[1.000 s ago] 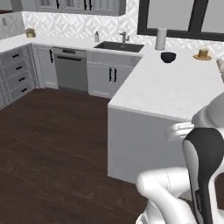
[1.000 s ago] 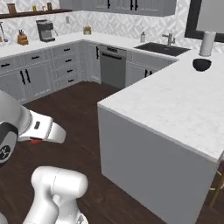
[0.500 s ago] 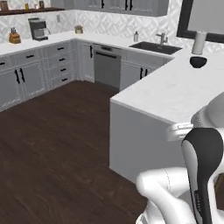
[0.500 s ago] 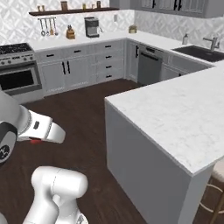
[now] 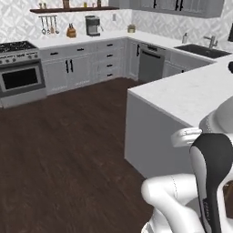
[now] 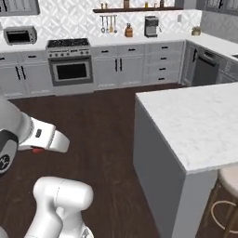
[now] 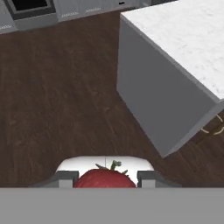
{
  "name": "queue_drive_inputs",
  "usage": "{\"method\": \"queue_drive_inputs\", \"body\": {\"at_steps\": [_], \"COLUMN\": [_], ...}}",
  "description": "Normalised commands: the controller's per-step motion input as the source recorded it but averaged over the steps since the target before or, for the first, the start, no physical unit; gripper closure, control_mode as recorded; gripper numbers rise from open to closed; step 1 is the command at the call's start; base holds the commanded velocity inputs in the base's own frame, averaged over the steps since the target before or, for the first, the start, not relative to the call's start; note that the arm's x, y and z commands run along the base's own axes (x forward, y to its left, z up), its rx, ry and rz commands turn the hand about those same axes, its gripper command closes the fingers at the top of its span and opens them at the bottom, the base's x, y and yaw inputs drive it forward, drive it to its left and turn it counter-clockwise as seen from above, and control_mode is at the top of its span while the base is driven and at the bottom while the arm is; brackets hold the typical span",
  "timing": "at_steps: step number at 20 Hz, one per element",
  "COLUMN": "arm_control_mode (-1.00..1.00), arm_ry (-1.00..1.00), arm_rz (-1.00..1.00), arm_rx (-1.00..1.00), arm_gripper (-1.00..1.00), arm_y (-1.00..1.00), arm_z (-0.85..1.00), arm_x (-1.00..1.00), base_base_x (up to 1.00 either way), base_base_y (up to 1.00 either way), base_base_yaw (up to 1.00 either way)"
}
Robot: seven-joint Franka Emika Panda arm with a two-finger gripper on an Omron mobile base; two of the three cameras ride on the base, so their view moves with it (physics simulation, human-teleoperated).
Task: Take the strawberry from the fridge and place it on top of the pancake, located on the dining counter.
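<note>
I've got the strawberry [image 7: 105, 178] pinched btwn the fingers [image 7: 65, 178] of the gripper [image 7: 105, 181] at 6 o'clock in the hand view, jaws narrow, green stem poking up. It's prob. light, soft and bruises easy, so I judge the grip on its red sides should stay gentle w/ no extra squeeze. Dining counter [image 7: 192, 48] sits at 2 o'clock; a black bowl partly visible on it in the left base view.

Both base views look forward and down from behind the arm, sharing the dining counter [image 5: 191, 93] [image 6: 195, 121], dark floor [image 5: 59, 136] and far stove [image 6: 69, 65], while the hand view looks close along the gripper [image 7: 105, 177] at that counter's corner.
</note>
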Motion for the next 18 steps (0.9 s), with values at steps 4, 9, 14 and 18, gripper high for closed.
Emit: {"method": "queue_drive_inputs", "body": {"at_steps": [4, 9, 14, 18], "arm_control_mode": [1.00, 1.00, 1.00, 1.00], "arm_ry": [0.00, 0.00, 0.00, 0.00], "arm_rz": [0.00, 0.00, 0.00, 0.00], "arm_rx": [0.00, 0.00, 0.00, 0.00], "arm_gripper": [1.00, 1.00, 1.00, 1.00], "arm_y": [0.00, 0.00, 0.00, 0.00], "arm_z": [0.00, 0.00, 0.00, 0.00], "arm_x": [0.00, 0.00, 0.00, 0.00], "base_base_x": [-0.22, -0.60, -0.84, -0.52], "base_base_y": [-0.90, -0.78, -0.65, -0.88], "base_base_yaw": [0.57, 0.56, 0.51, 0.24]}}
